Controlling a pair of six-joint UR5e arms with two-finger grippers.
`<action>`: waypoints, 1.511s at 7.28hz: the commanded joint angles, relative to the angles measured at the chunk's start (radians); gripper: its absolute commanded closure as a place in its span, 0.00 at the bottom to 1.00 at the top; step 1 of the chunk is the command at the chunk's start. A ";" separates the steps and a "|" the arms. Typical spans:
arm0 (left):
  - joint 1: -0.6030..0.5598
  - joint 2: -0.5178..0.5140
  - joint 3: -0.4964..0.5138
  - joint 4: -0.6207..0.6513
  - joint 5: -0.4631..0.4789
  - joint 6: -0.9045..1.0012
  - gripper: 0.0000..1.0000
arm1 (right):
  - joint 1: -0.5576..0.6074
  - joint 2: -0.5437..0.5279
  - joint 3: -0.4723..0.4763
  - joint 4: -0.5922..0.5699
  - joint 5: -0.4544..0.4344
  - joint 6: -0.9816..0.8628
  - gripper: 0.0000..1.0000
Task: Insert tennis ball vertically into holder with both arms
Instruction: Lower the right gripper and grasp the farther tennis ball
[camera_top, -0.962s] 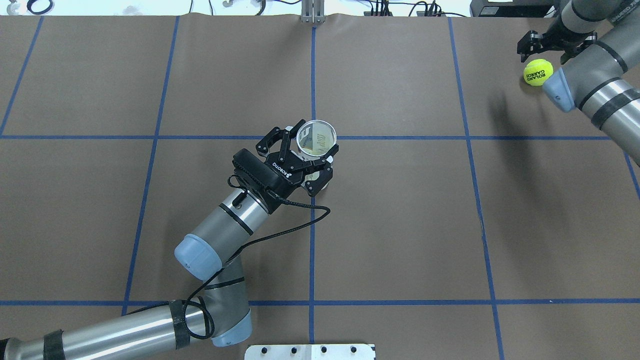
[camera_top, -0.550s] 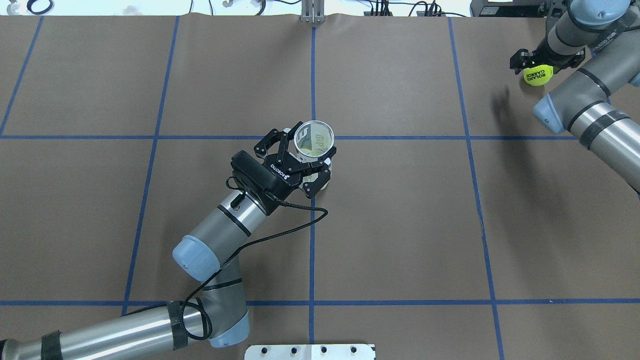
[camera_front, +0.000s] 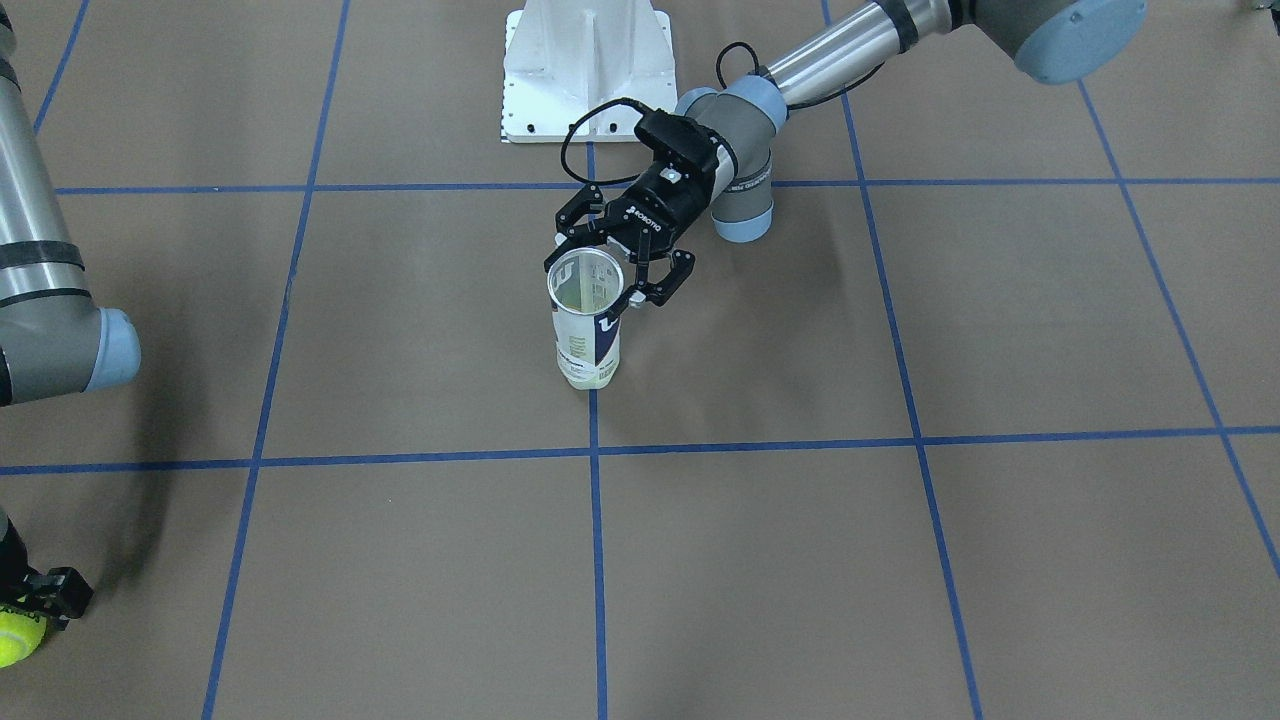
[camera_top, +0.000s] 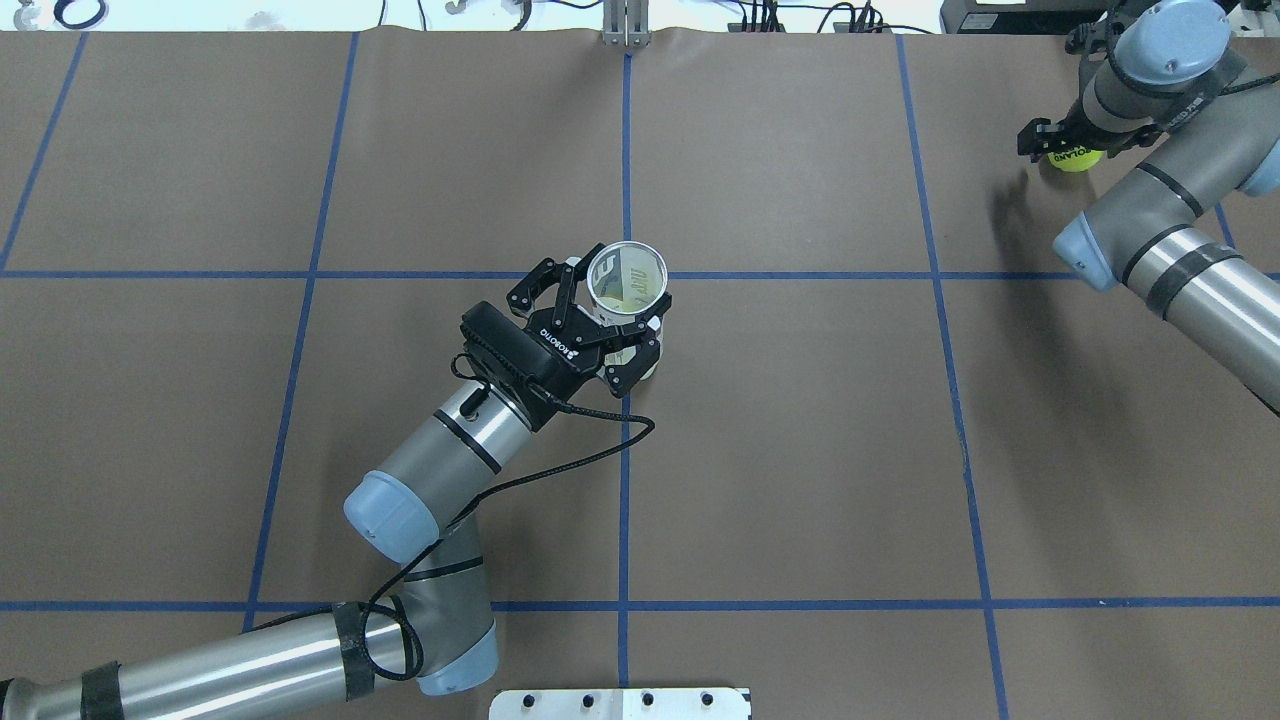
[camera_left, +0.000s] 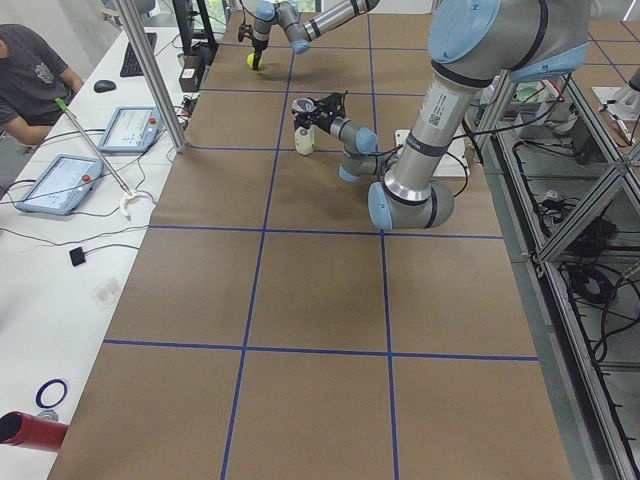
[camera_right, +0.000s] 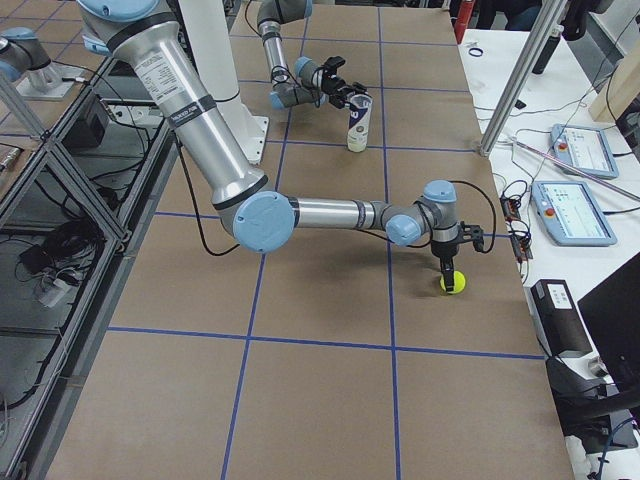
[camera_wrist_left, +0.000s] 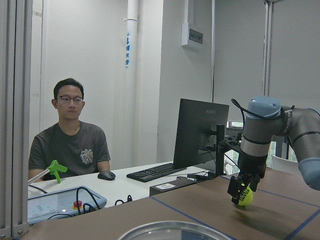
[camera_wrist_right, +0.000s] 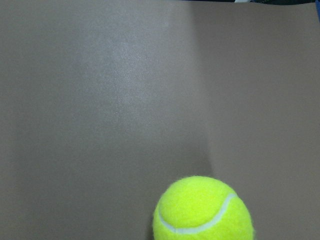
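- The holder (camera_front: 588, 325) stands upright on the brown worktop (camera_top: 800, 450) near its middle, long axis vertical, open metal-rimmed mouth up.
- The left gripper (camera_top: 612, 318) is clamped around its upper part, one finger on each side of the rim.
- Yellowish contents show at its bottom, too blurred to name.
- At the far right corner, the right gripper (camera_wrist_left: 242, 187) points down over a tennis ball (camera_top: 1076, 158); whether its fingers press the ball cannot be told, since the wrist hides most of it.
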 joint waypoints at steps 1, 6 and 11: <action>0.000 0.000 0.000 0.000 0.000 0.000 0.14 | -0.002 0.007 -0.009 0.001 -0.044 0.001 0.00; 0.000 0.000 -0.002 0.000 0.000 0.003 0.14 | 0.000 0.013 0.005 0.003 -0.050 0.009 1.00; 0.002 0.002 0.000 0.001 0.003 0.003 0.14 | 0.008 0.001 0.661 -0.545 0.312 0.261 1.00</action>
